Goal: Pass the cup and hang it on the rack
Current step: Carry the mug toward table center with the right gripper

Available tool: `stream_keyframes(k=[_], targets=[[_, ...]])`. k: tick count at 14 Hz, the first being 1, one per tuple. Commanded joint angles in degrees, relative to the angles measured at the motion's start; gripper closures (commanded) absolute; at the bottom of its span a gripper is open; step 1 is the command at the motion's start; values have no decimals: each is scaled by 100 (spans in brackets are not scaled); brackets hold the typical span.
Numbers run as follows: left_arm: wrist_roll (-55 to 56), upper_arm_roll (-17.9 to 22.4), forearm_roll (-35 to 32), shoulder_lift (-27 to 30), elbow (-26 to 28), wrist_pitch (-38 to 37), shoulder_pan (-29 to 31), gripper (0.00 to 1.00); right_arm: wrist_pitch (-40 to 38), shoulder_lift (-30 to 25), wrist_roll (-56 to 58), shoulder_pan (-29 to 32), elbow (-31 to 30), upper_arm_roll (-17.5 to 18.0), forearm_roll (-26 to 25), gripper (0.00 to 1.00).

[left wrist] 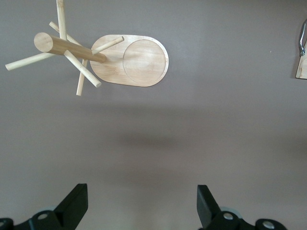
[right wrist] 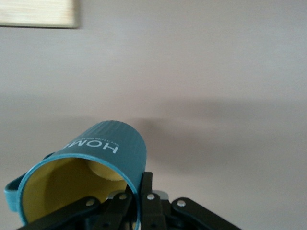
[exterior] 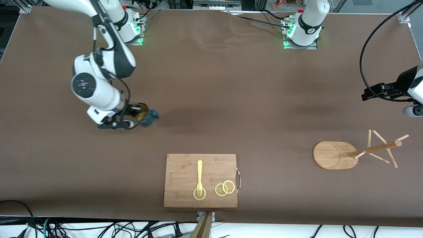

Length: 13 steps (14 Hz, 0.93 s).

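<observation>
My right gripper (exterior: 132, 116) is shut on the rim wall of the dark teal ribbed cup (exterior: 150, 116), one finger inside and one outside. It holds the cup tilted on its side above the table at the right arm's end. In the right wrist view the cup (right wrist: 103, 148) shows its yellow interior, with the gripper (right wrist: 140, 187) pinching the rim. The wooden rack (exterior: 333, 155) stands at the left arm's end, with pegs on its post (exterior: 376, 148). My left gripper (exterior: 380, 95) waits open and empty (left wrist: 141, 194) over bare table beside the rack (left wrist: 139, 62).
A rectangular wooden cutting board (exterior: 180, 165) lies near the front edge at mid-table, with a yellow fork (exterior: 199, 173) and lemon slices (exterior: 224, 188) on it. Its corner shows in the right wrist view (right wrist: 38, 12). Cables run along the table's front edge.
</observation>
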<state>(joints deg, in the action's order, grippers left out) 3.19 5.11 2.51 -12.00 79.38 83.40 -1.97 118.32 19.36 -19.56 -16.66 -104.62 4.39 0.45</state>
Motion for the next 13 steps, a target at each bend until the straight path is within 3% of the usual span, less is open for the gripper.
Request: stream_keyframes(k=[1,4,9,13], targets=[[41,-2,4,-100,-186,-79,-14,0,-974,839,-923,-564,1581,-26,68,100],[41,-2,-5,-100,-186,-79,-23,0,-1416,1411,-1847,-1223,2699,-26,472,100],[41,-2,-5,-171,-186,-79,-49,0,-979,2553,-3709,-2550,3939,-17,535,100],[-29,-2,4,-188,-178,-70,12,0,-91,3248,-4441,-3544,4073,-96,447,100]])
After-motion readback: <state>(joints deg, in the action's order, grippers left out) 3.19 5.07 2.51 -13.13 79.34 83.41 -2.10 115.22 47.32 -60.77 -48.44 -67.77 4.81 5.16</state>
